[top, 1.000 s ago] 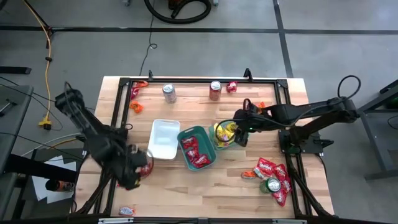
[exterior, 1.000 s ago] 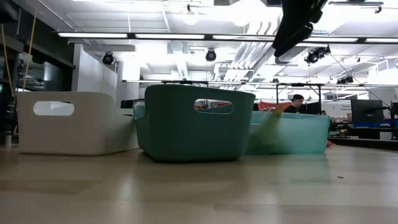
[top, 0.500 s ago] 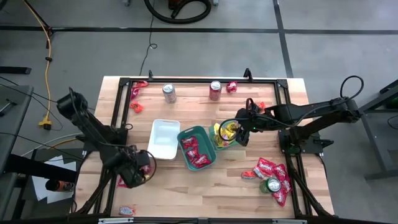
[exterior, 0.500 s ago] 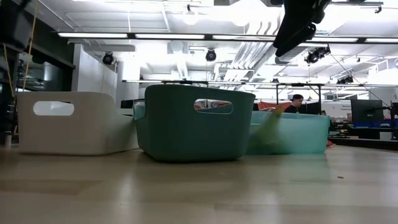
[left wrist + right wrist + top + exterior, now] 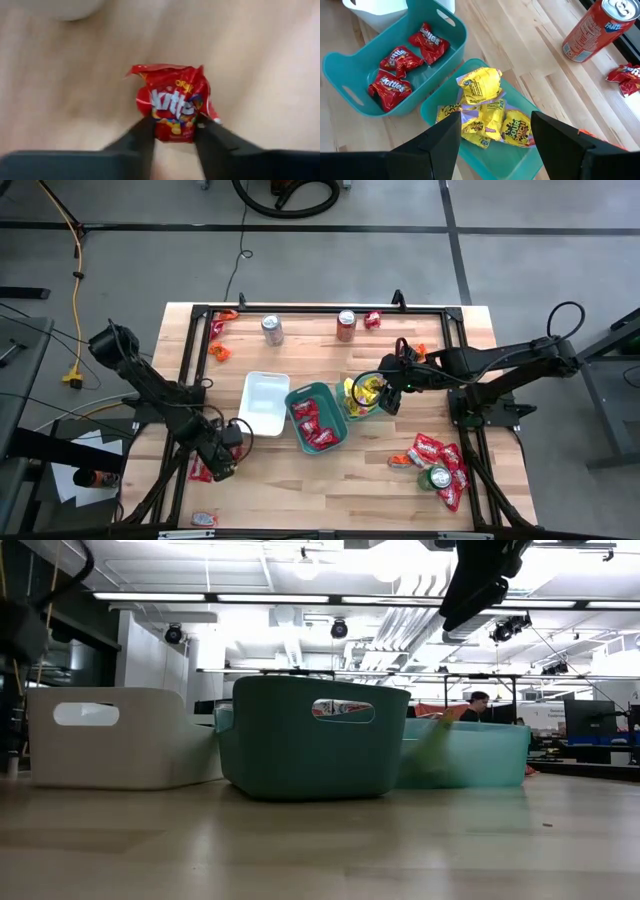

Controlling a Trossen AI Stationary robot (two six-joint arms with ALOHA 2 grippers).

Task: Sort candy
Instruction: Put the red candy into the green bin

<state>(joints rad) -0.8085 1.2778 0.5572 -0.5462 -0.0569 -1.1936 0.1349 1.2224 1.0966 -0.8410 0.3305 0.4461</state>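
The left gripper (image 5: 173, 132) is low over the wooden table (image 5: 280, 480), near the table's front left part. Its 2 dark fingers (image 5: 145, 137) press on the sides of a red candy packet (image 5: 174, 107), 1 on each side. The fingers are partly closed and hold the packet.

The packet is red and crinkly, with white letters and small yellow and orange spots on it. It is squeezed, so its bottom part is narrow and its top part spreads out wide. Its long way runs straight out from the fingers, and the twisted top end points away from the gripper. In the high view the packet (image 5: 201, 470) shows as a bit of red by the left gripper (image 5: 214, 461).

The right gripper (image 5: 495, 135) hangs over a light blue tray (image 5: 432, 102) full of yellow candy packets (image 5: 480, 85). Its fingers are wide apart and hold nothing.

Beside it is a teal tray (image 5: 350, 62) with 3 red packets (image 5: 395, 60) inside. A white tray (image 5: 262, 402) sits next to the teal one. An orange can (image 5: 592, 27) stands on the table near the trays.
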